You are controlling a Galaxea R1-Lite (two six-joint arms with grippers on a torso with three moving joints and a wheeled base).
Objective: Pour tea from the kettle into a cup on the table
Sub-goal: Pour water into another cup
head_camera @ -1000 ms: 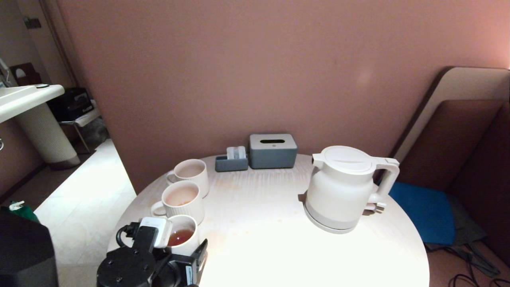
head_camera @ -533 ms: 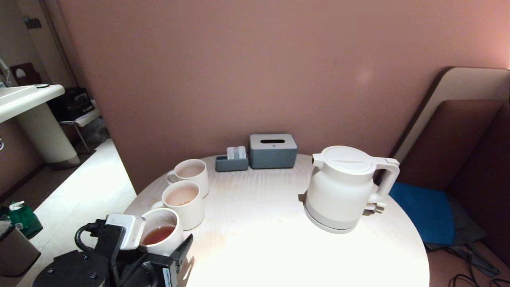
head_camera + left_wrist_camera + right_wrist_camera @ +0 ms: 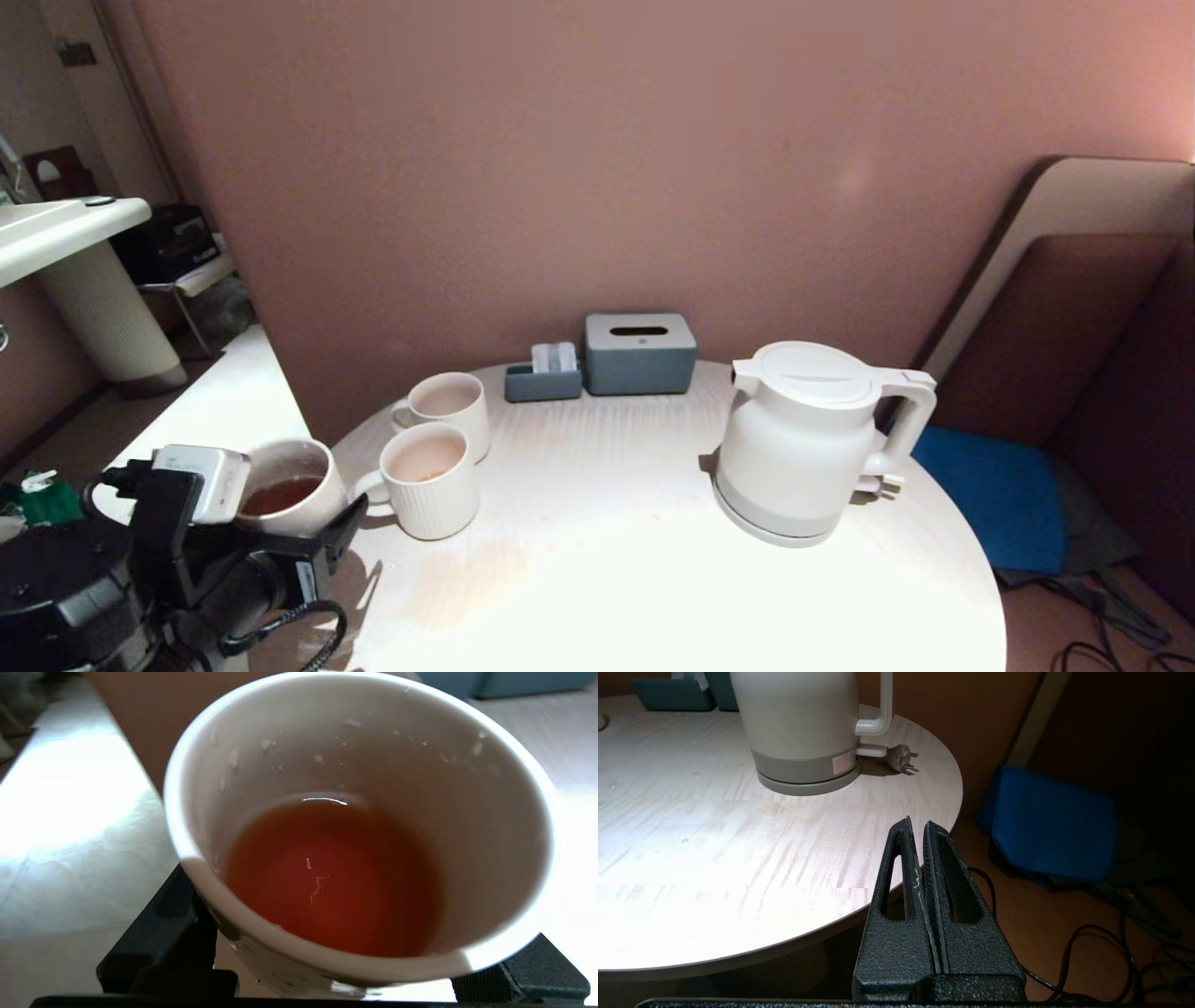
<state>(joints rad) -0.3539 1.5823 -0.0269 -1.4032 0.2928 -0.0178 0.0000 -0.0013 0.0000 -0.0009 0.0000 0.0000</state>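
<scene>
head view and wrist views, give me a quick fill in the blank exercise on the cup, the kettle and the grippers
1. The left gripper holds the cup with reddish-brown ____ in it.
2. The kettle stands upright on its round ____.
3. The right gripper, beside the table edge, has its jaws ____.
4. The number of mugs standing on the table is ____.

Missing words: tea; base; shut; two
</scene>
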